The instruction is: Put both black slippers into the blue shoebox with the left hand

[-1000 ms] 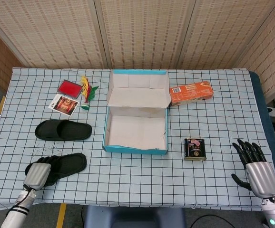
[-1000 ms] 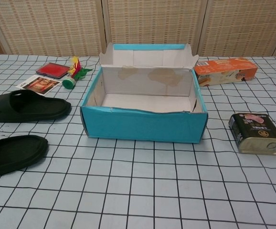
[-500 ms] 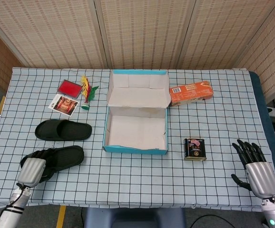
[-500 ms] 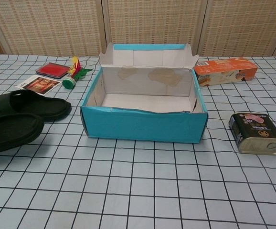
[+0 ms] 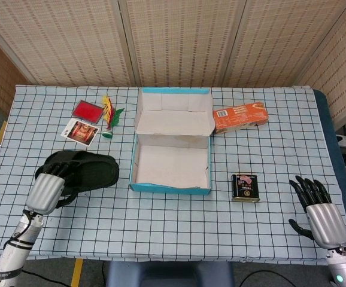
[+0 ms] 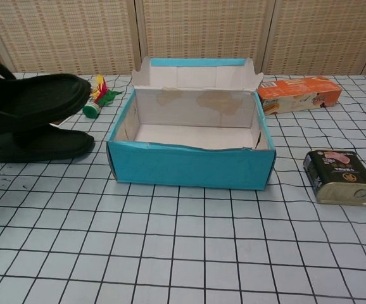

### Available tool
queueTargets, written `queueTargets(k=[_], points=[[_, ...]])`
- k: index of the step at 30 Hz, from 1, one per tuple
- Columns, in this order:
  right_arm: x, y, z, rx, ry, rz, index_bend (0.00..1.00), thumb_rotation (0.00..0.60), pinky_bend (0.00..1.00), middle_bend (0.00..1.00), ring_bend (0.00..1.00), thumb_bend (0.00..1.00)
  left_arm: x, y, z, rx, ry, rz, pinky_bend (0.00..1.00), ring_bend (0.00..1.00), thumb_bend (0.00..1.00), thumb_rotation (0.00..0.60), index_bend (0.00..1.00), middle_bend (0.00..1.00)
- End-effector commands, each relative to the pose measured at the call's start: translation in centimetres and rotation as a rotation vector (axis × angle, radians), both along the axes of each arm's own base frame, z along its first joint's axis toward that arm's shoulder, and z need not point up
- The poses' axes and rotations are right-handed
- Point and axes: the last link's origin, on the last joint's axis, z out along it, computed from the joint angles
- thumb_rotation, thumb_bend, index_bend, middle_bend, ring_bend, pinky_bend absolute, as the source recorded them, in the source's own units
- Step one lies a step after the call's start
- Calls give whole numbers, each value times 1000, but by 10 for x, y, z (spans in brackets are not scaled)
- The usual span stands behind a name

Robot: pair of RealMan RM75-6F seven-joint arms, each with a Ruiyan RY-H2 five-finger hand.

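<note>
Fingers of the left hand [image 5: 45, 192] grasp the strap end of a black slipper [image 5: 89, 171] at the left of the head view, with the heel pointing toward the shoebox [image 5: 170, 188]. Chest view shows what the head view hides: this slipper [image 6: 34, 98] is raised off the table, directly above the second slipper [image 6: 37, 144], which lies flat at the left edge. The left hand itself is not shown there. Bare checked tablecloth [image 5: 161, 221] separates the slippers from the box's left wall. At frame centre the shoebox stands open, its lid upright at the far side and its interior bare. Right of it lie a can [image 5: 245, 187] and an orange carton [image 5: 239, 116], well apart. At lower right, the right hand [image 5: 321, 214] rests released, fingers spread, near the table's right edge.
</note>
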Motion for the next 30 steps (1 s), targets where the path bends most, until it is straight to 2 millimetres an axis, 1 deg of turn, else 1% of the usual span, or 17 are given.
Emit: queueTargets(k=[1, 6, 9, 13, 18, 20, 22, 30], points=[[-1, -1, 0, -3, 1, -4, 0, 599, 0, 0, 0, 116, 46, 27, 1, -11, 13, -105, 541, 542, 553, 600, 498, 520], [-4, -5, 2, -15, -2, -25, 0, 600, 0, 0, 0, 117, 98, 62, -9, -62, 18, -178, 540, 540, 553, 600, 497, 519], [-5, -6, 5, -37, -5, -38, 0, 600, 0, 0, 0, 116, 125, 80, -17, -64, 39, -198, 540, 541, 549, 600, 497, 517], [-4, -7, 8, -57, -6, -35, 0, 599, 0, 0, 0, 117, 155, 95, -33, -117, 28, -208, 540, 540, 547, 600, 497, 516], [-9, -12, 10, -64, -11, -57, 0, 599, 0, 0, 0, 117, 188, 103, -63, -235, -8, -203, 541, 541, 545, 600, 497, 516], [-10, -12, 12, -66, -14, -61, 0, 600, 0, 0, 0, 116, 200, 104, -75, -280, -15, -208, 544, 541, 544, 600, 497, 516], [-10, -13, 13, -66, -18, -63, 0, 600, 0, 0, 0, 116, 206, 104, -85, -315, -25, -204, 546, 541, 543, 600, 497, 517], [-14, -13, 16, -59, -31, -72, 0, 600, 0, 0, 0, 116, 223, 115, -118, -406, -42, -154, 549, 540, 542, 600, 495, 518]])
